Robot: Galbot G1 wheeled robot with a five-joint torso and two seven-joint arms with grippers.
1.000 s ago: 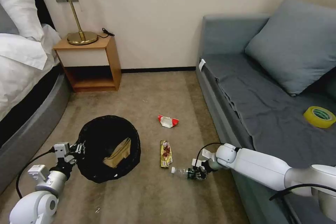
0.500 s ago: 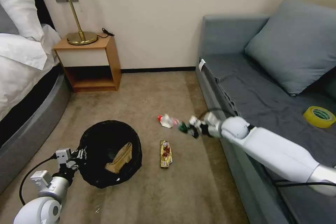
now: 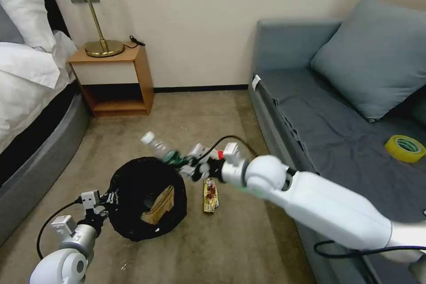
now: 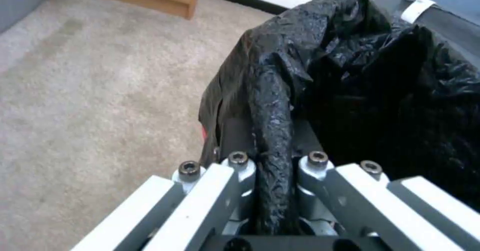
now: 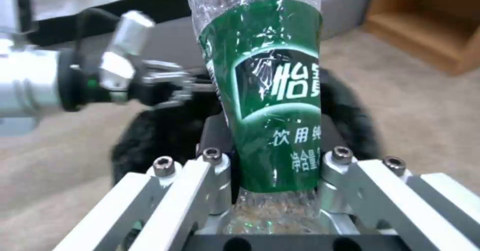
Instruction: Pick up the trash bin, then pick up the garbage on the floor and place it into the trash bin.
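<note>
At the near left, the left gripper (image 3: pixel 108 198) is clamped on the rim of the trash bin (image 3: pixel 133 213), a fold of the black liner being pinched between its fingers (image 4: pixel 239 176). One bin is counted, held just above the carpet (image 3: pixel 186 115) and tilted towards the robot. One brown paper bag (image 3: pixel 158 206) lies inside it.

Above the bin's far right rim, the right gripper (image 3: pixel 188 166) is closed around the lower part of the clear bottle (image 3: pixel 162 148), at the green label, the cap end pointing up and to the left. One bottle is counted.

For the step in hand to be done well, the bottle is probably best carried a little further over the middle of the opening before it is let go, so that it is not bounced off the rim. The bin is best held steady, since only the rim is gripped.

To the right, two pieces are left on the carpet: one yellow-brown snack wrapper (image 3: pixel 210 194) beside the bin, and one red-and-white wrapper (image 3: pixel 218 154), partly hidden behind the right gripper.
</note>
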